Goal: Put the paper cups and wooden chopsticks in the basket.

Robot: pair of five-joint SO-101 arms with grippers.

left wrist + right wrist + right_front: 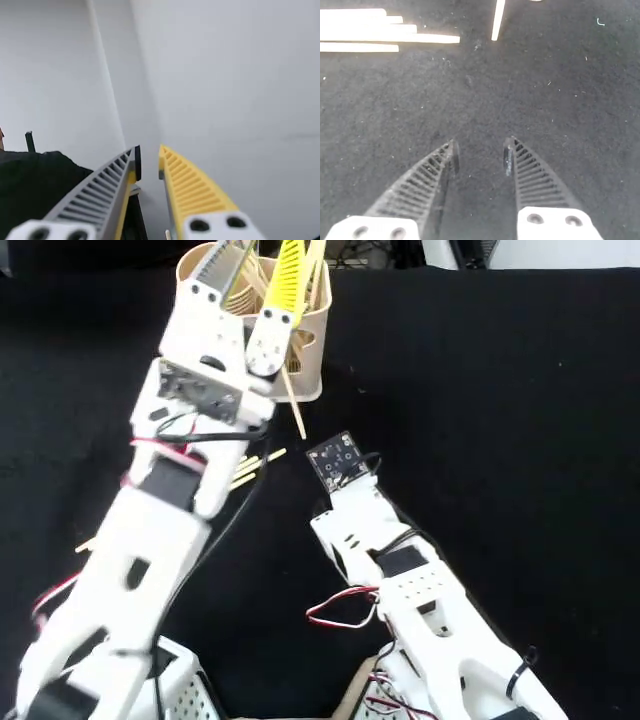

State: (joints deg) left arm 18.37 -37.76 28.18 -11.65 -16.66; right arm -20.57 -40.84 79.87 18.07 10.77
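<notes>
A cream basket (308, 348) stands at the table's far edge with several wooden chopsticks (252, 292) in it. One chopstick (293, 405) leans out over its near wall. My left gripper (265, 265) hangs over the basket, open by a narrow gap (149, 152) with nothing in it. More chopsticks (250, 468) lie on the black cloth beside the left arm. They lie side by side (385, 37) ahead of my right gripper (480, 150), which hovers open just above the cloth. A further chopstick's end (498, 20) lies apart from them.
Black cloth (500, 420) covers the table, with free room on the right. The right arm's wrist camera board (338, 460) sits mid-table. The left arm (150, 540) crosses the left side. A white wall (225, 75) stands behind the basket.
</notes>
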